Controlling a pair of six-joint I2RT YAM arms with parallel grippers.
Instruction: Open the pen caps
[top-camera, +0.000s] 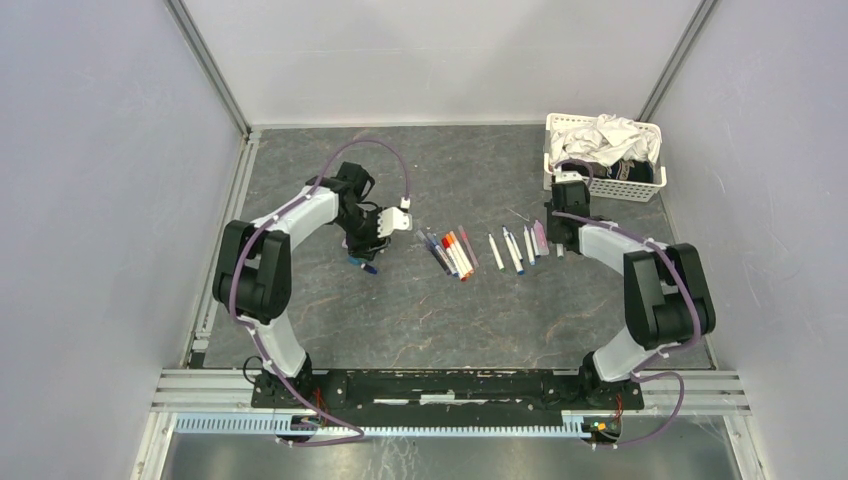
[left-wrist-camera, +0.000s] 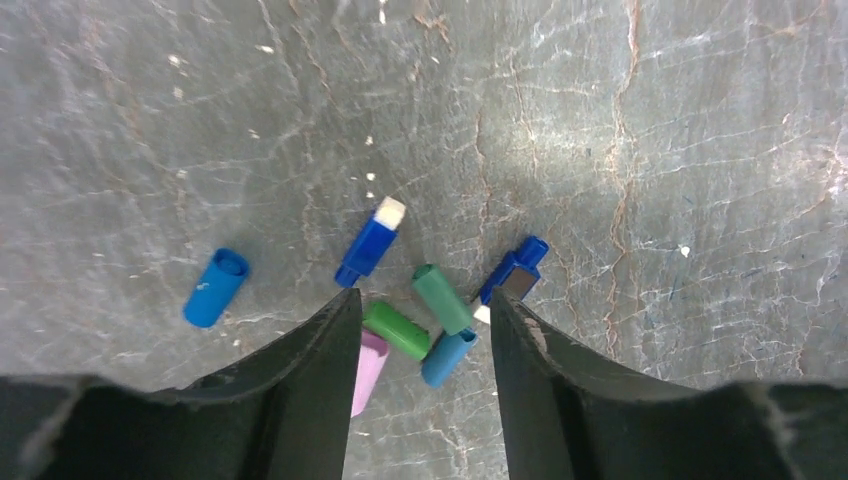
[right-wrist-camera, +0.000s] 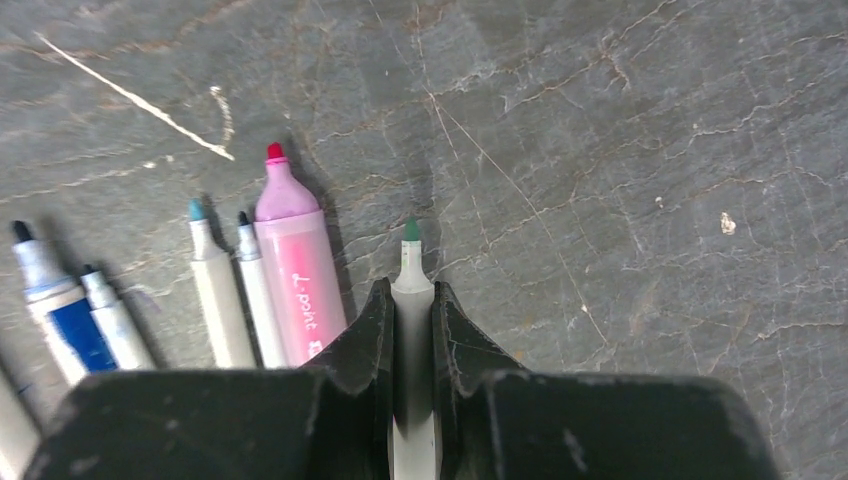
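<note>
Several loose pen caps lie in a cluster under my left gripper (left-wrist-camera: 423, 297), which is open and empty just above them: two green caps (left-wrist-camera: 443, 298), a teal one (left-wrist-camera: 447, 357), a lilac one (left-wrist-camera: 368, 372), two dark blue ones (left-wrist-camera: 369, 243) and a blue one (left-wrist-camera: 215, 288) apart to the left. My right gripper (right-wrist-camera: 411, 292) is shut on a white pen with a bare green tip (right-wrist-camera: 411, 262). Beside it lie the wide lilac pen (right-wrist-camera: 295, 270) and several uncapped white pens (right-wrist-camera: 218, 290). In the top view, several capped pens (top-camera: 455, 253) lie mid-table.
A white mesh basket (top-camera: 603, 185) holding cloth stands at the back right, just behind my right gripper (top-camera: 558, 243). My left gripper (top-camera: 365, 248) is left of the pen rows. A thin white scratch (right-wrist-camera: 140, 100) marks the table.
</note>
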